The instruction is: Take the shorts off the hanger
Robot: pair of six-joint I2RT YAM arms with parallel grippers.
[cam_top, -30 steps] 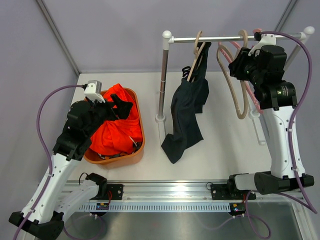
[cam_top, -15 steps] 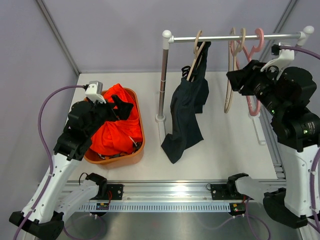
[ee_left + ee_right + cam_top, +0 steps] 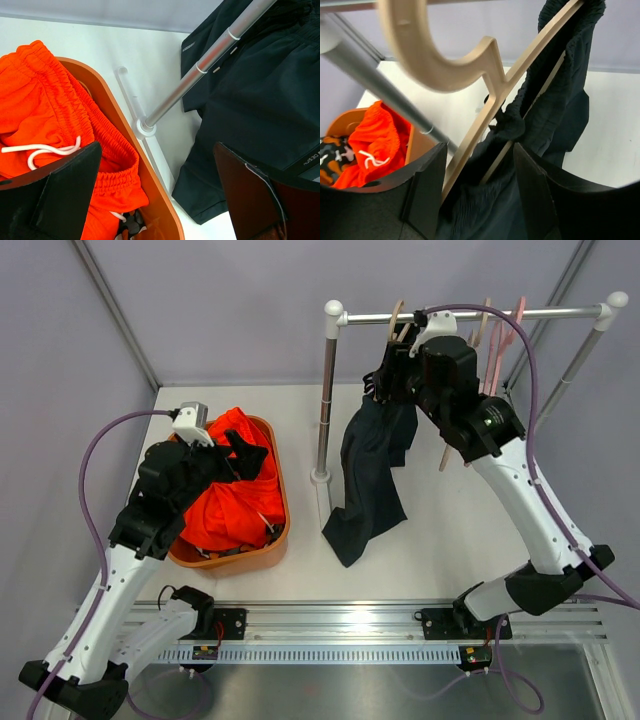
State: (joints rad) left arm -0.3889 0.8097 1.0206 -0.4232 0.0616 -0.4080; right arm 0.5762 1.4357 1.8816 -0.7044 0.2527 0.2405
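Dark navy shorts [image 3: 370,480] [image 3: 555,100] hang from a wooden hanger [image 3: 397,332] [image 3: 485,65] on the rail, their lower leg reaching the table. My right gripper [image 3: 385,375] [image 3: 478,156] is up at the hanger, open, its jaws on either side of the hanger's arm and the bunched waistband. Bright orange shorts [image 3: 225,500] [image 3: 40,100] with a white drawstring lie in the orange basket [image 3: 283,510] [image 3: 115,110]. Camouflage shorts [image 3: 330,155] [image 3: 127,227] peek from under them. My left gripper [image 3: 240,450] [image 3: 159,147] hovers wide open over the basket's right rim, holding nothing.
The metal rail [image 3: 560,312] runs across the back on a left post [image 3: 325,400] [image 3: 200,65] and a right post. A bare beige hanger [image 3: 487,320] and a pink hanger [image 3: 514,325] hang to the right of my right arm. Grey walls close in the back.
My right arm swung left along the rail from the bare hangers to the hanger with the navy shorts, and its jaws widened. The left arm stayed still.
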